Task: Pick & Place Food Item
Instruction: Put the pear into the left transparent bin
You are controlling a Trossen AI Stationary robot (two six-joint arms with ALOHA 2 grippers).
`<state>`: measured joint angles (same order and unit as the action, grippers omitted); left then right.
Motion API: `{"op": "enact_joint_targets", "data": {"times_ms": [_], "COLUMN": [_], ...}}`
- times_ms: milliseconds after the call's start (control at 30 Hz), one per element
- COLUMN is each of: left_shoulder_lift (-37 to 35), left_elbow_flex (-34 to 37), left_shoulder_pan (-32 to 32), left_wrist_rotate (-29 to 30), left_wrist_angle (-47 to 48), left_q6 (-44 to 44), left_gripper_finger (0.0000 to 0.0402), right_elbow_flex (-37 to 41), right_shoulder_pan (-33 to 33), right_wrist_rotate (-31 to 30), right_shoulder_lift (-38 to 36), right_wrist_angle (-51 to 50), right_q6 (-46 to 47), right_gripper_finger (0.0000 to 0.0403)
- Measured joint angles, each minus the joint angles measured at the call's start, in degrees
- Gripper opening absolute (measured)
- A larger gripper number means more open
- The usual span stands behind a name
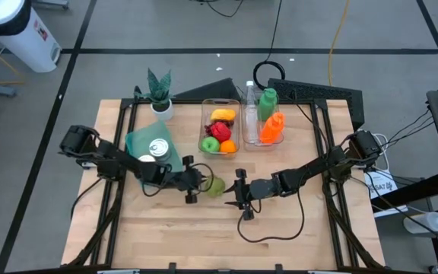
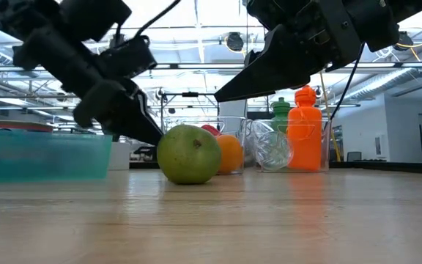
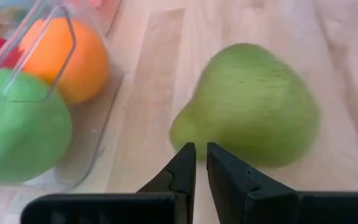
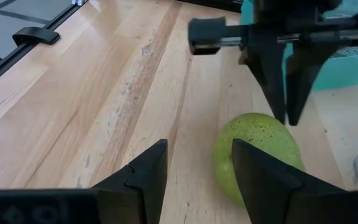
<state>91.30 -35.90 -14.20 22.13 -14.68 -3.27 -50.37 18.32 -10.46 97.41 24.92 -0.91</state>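
High view: pear (image 1: 215, 186) loose on table (image 1: 295, 221), between left gripper (image 1: 194, 183) and right gripper (image 1: 238, 192), near bin (image 1: 220, 103), likely awaiting pickup. Low view: resting on its side. Left wrist view: fingers (image 3: 185, 165) together, nothing between, just short of pear; long axis across table, narrow end toward bin. Right wrist view: fingers (image 4: 148, 168) apart, empty, aimed at pear.

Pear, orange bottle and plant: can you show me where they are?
pear (image 2: 188, 154), low view, middle of its front.
orange bottle (image 2: 305, 132), low view, its body.
plant (image 1: 159, 85), high view, its leaves.
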Motion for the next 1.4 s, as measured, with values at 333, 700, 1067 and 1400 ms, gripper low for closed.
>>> {"op": "enact_joint_targets", "data": {"times_ms": [333,700,1067,1400], "left_shoulder_lift": [-5.4,-2.0,4.0,2.3], "left_elbow_flex": [0.0,-0.1,-0.1,-0.1], "left_shoulder_pan": [-3.7,0.2,2.1,1.0], "left_wrist_rotate": [-3.3,-1.3,-8.7,-8.6], "left_wrist_angle": [4.0,1.3,-13.4,-12.2], "left_q6": [-5.6,-9.5,1.1,1.7], "left_gripper_finger": [0.0049,0.0049,0.0049,0.0049], "right_elbow_flex": [0.0,0.0,0.0,0.0], "right_shoulder_pan": [0.0,0.0,0.0,-1.3], "right_wrist_rotate": [-0.3,-0.5,-6.3,-6.6], "right_shoulder_lift": [0.0,0.0,0.0,-0.4], "right_wrist_angle": [-1.2,-1.7,-5.3,-6.7], "right_q6": [0.4,0.7,1.9,3.0], "right_gripper_finger": [0.0167,0.0167,0.0167,0.0167]}}
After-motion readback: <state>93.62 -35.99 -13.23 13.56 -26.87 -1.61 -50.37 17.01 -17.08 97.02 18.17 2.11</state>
